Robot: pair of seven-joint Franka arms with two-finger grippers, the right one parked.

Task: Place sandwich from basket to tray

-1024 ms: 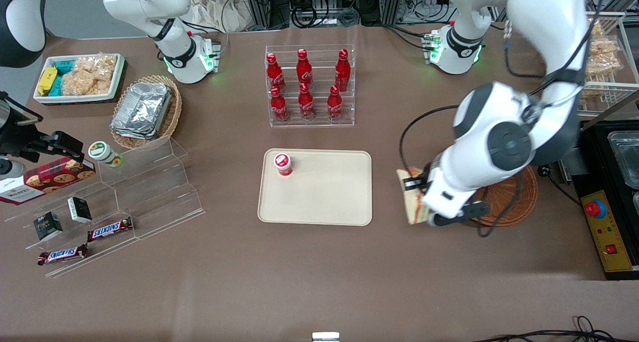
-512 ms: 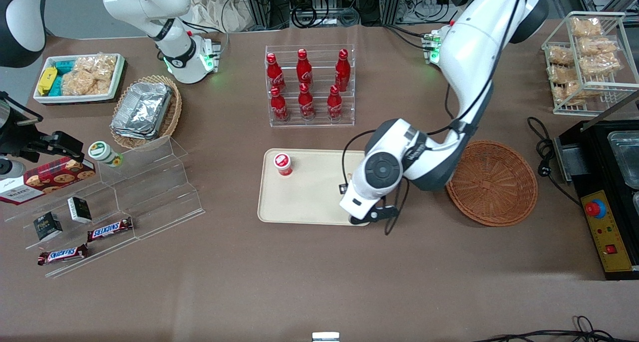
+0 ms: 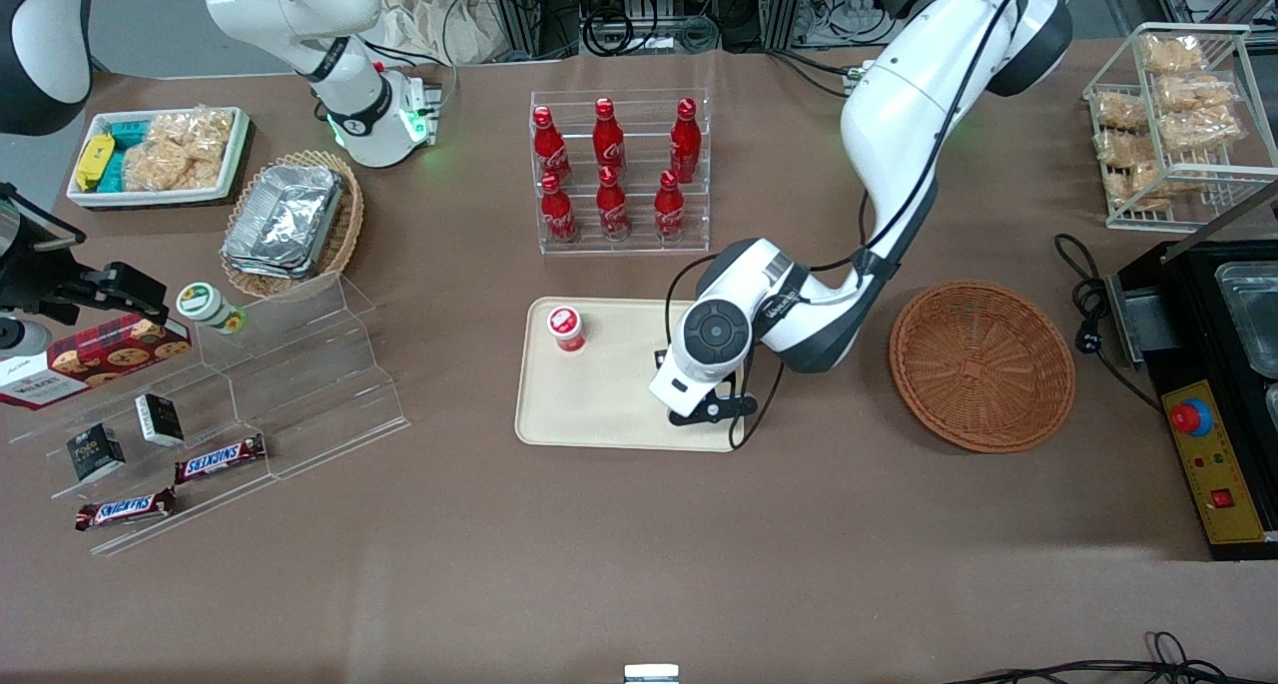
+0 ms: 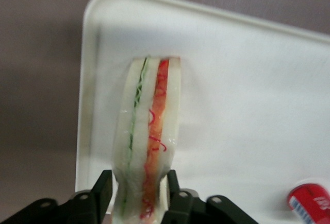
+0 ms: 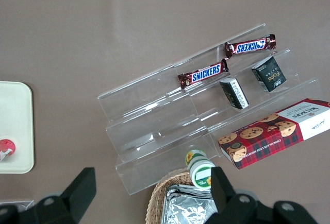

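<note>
Sandwich [image 4: 147, 136] sits pinched between the fingers of my left gripper [image 4: 138, 193], held on edge so the green and red filling lines face the wrist camera and its long axis runs straight out from the jaws. The jaws are closed down to the thickness of the bread; the white slices bulge a little at the grip, so I judge the hold firm but soft.

From the front camera I see the gripper [image 3: 699, 404] over the tray [image 3: 599, 404], at the corner nearest that camera and toward the working arm's end of the table. The sandwich itself is hidden under the wrist in that view. In the wrist view the wedge hangs over the tray [image 4: 247, 90] just inside its rim, with the rounded corner close by. Whether the outer tip already touches the tray surface I cannot tell; it looks slightly above it.

The basket [image 3: 983, 364] lies well apart, toward the working arm's end, and nothing shows in it. A small red-capped bottle [image 3: 566, 328] stands on the tray, apart from the gripper, so I would lower straight down and release without drifting toward it.
</note>
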